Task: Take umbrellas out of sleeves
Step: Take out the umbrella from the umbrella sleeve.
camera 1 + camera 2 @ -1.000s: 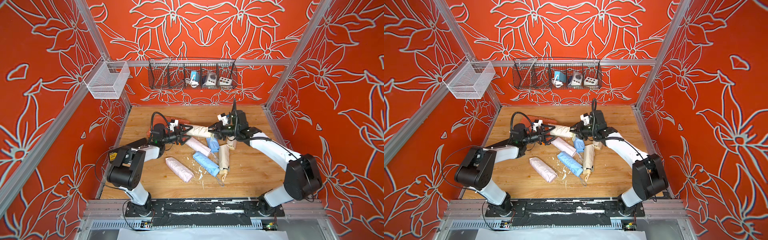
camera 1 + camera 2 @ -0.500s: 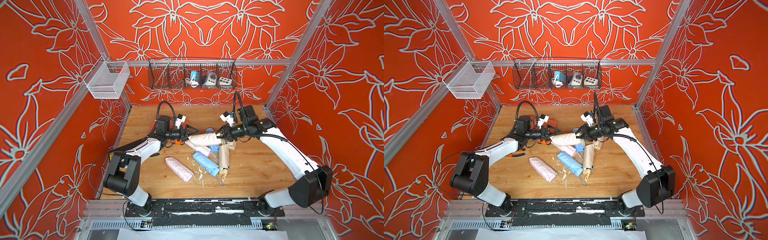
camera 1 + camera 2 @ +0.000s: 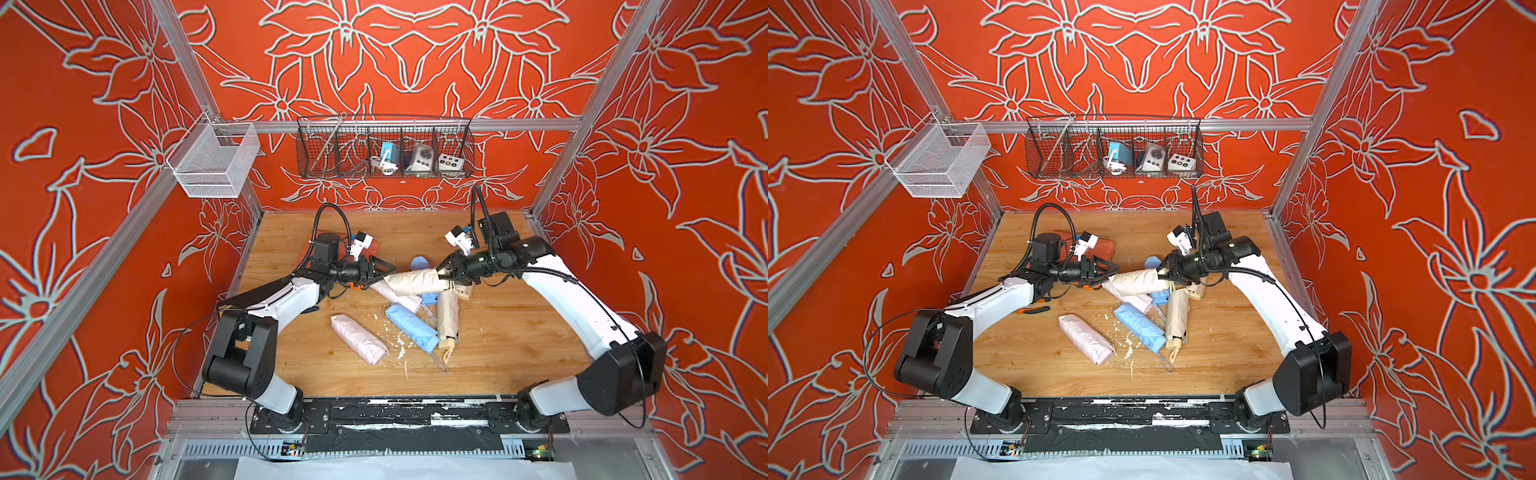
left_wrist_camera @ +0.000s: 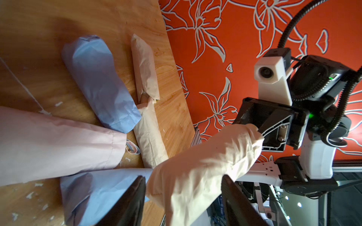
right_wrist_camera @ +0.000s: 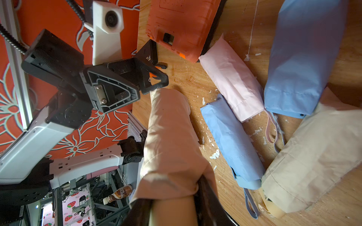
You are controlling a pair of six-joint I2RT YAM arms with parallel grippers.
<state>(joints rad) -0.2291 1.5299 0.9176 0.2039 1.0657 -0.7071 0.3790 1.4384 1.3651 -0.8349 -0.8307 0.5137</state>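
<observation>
Above wooden table (image 3: 519, 353): right hand (image 3: 441, 277) grips cream sleeved umbrella (image 3: 411, 281), left hand (image 3: 384, 276) spread round its tip; background bottle (image 5: 119, 192) reads Nescafé

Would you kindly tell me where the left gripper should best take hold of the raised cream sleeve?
Grip the cream sleeve at its closed tip, coming end-on from the left arm's side. The right gripper clamps the umbrella's handle end and the sleeve lies straight between the arms, so a lengthwise pull should slide it off.
</observation>
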